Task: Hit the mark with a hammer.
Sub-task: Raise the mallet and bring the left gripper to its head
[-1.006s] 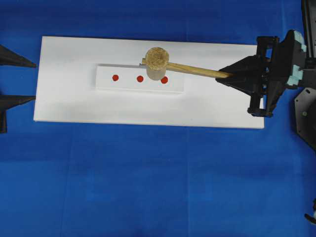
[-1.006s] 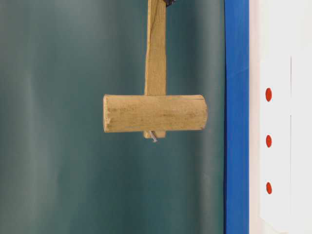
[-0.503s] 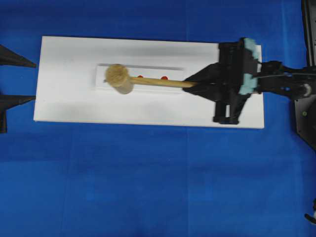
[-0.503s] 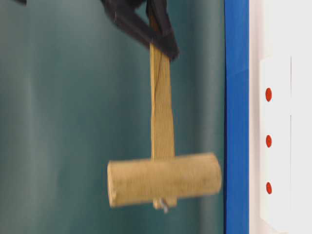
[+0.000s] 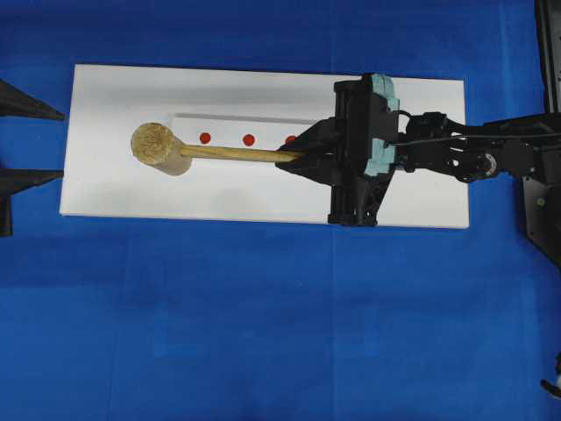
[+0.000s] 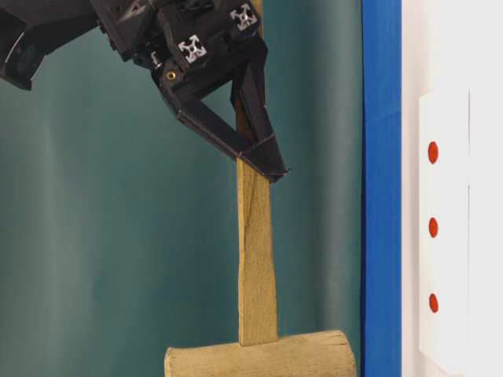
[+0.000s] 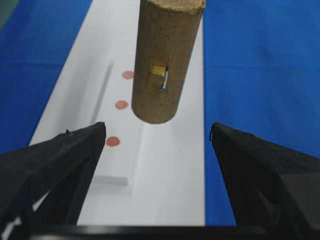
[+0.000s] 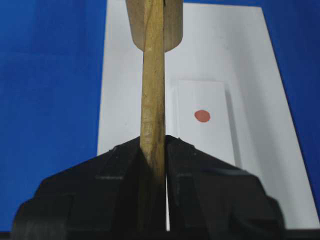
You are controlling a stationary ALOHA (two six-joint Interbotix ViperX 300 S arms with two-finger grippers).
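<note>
Holding the hammer [image 5: 180, 152] by the middle of its slim squared handle, my right gripper [image 5: 294, 158] has both fingers pinched tight on the wood, as the right wrist view shows plainly. The handle runs roughly level across the white board [image 5: 263, 197], and the thick cylindrical head [image 5: 156, 147] hangs off the left end of the raised white strip [image 5: 250, 118], clear of it and above the board rather than resting on anything; the left wrist view shows the head hovering above the board.

Three red marks sit in a row on the strip: the left mark [image 5: 204, 138], the middle mark [image 5: 248, 139] and the right mark [image 5: 290, 139], the last partly hidden by my gripper. In the overhead view the head lies beyond the left mark, not over any of them. The left wrist view confirms this: the head hovers beside the strip's near end, offset from the line of dots.

My left gripper [image 7: 157, 145] waits at the board's left edge with its fingers spread wide and nothing between them.

As I judge it, the grasp and lift are done; what comes next is for my left gripper to take the head, before any strike on a mark. No dent or smear is visible on any mark.
</note>
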